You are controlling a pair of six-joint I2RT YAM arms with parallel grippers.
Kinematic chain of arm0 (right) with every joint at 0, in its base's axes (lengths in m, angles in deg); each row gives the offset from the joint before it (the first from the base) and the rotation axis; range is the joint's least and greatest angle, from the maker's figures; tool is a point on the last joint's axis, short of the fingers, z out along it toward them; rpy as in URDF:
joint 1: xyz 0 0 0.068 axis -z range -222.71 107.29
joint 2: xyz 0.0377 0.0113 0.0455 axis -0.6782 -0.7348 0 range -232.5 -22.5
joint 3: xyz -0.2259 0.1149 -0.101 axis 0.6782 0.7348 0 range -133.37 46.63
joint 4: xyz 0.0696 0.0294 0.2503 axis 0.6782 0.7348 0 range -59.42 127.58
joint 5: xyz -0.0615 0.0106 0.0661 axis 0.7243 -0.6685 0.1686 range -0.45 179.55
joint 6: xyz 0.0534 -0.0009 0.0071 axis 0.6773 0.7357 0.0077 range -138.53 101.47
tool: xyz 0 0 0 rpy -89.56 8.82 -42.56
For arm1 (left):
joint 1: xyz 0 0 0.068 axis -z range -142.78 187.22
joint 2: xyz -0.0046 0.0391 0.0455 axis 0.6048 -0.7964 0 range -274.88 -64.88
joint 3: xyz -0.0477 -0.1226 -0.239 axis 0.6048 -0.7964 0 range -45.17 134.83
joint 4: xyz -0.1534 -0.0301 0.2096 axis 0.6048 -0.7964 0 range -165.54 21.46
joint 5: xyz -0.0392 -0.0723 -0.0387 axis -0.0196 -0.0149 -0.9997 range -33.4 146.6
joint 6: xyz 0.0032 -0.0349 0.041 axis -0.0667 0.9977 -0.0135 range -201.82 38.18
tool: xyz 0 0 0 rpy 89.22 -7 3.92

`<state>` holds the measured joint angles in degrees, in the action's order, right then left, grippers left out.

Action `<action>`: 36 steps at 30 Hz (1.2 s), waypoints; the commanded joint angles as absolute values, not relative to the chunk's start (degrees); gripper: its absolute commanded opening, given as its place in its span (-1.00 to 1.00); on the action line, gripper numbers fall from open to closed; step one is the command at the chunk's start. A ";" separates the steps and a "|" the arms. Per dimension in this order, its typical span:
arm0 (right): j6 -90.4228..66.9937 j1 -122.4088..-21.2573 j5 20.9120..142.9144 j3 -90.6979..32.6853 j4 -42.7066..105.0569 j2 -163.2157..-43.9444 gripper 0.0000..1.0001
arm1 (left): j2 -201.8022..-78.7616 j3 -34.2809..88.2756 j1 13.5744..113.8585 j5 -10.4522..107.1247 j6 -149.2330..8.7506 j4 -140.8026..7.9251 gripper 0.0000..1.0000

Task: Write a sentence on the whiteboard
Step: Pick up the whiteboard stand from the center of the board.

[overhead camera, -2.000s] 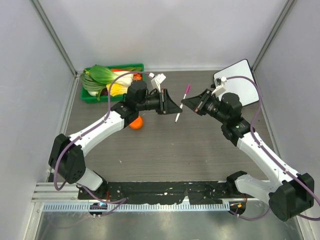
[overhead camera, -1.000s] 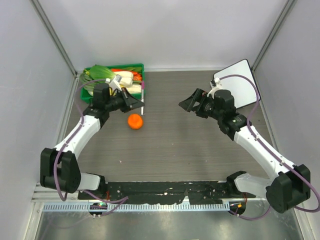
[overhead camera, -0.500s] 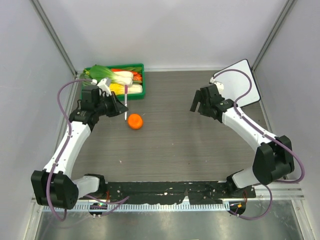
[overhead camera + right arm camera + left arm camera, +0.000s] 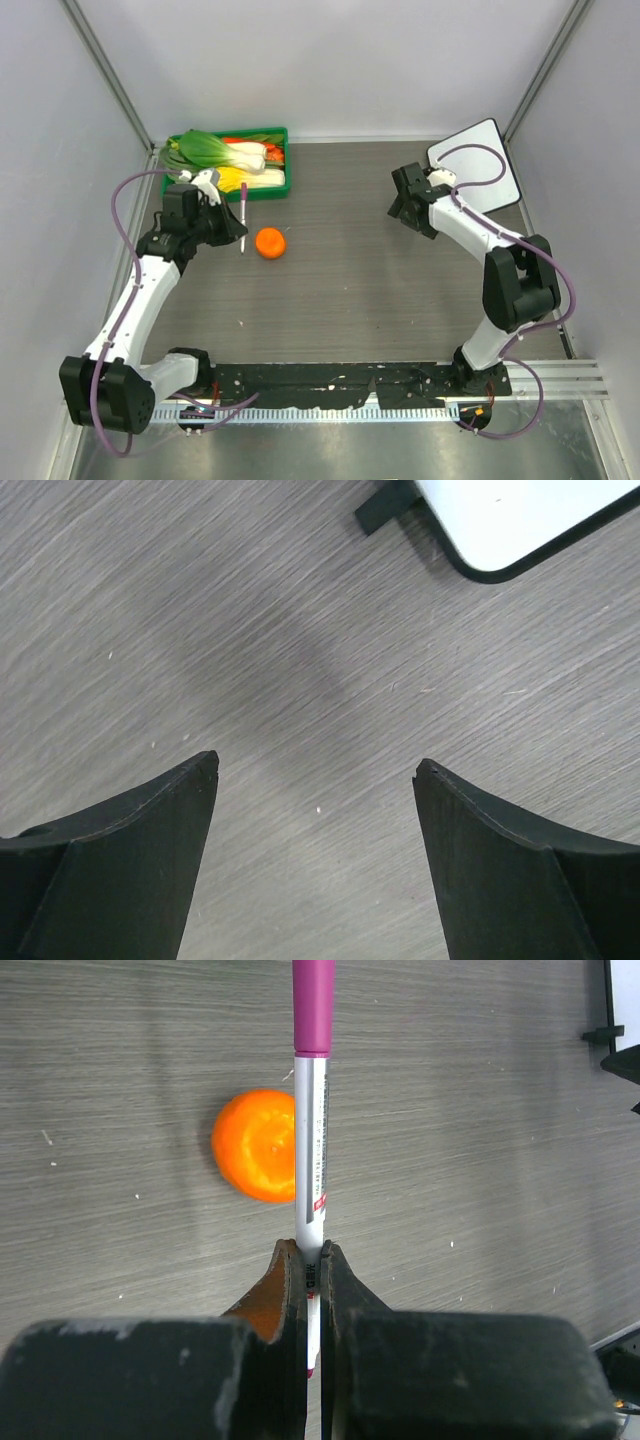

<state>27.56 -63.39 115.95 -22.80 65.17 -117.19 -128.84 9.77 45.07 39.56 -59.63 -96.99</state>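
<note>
Top external | whiteboard (image 4: pixel 478 170) glossy white, thin black frame | left jaws clamp marker (image 4: pixel 312 1160) | right jaws apart

A robotics lab is shown: a desk (image 4: pixel 350 290) is enclosed by white panels (image 4: pixel 330 60), and two arms (image 4: pixel 135 300) are bolted to a rail (image 4: pixel 330 380).

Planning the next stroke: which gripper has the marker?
The left gripper, shut on the magenta-capped marker; the right gripper is open and empty near the whiteboard.
</note>
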 commanded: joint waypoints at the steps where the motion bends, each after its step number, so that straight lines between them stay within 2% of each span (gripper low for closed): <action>1: 34.99 -63.01 124.00 -27.90 67.23 -120.05 0.66 | -127.19 9.58 44.95 40.78 -60.20 -96.84 -1.00; 10: 40.27 -61.69 128.40 -38.53 72.94 -131.39 0.50 | -126.05 9.23 44.95 41.13 -60.11 -96.93 -1.00; 25: 45.80 -56.86 131.47 -41.62 74.00 -138.95 0.37 | -125.87 9.06 44.95 42.88 -60.64 -97.81 -1.00; 36: 47.48 -55.80 131.48 -44.86 74.09 -144.31 0.35 | -126.05 9.06 45.04 43.41 -60.81 -97.99 -1.00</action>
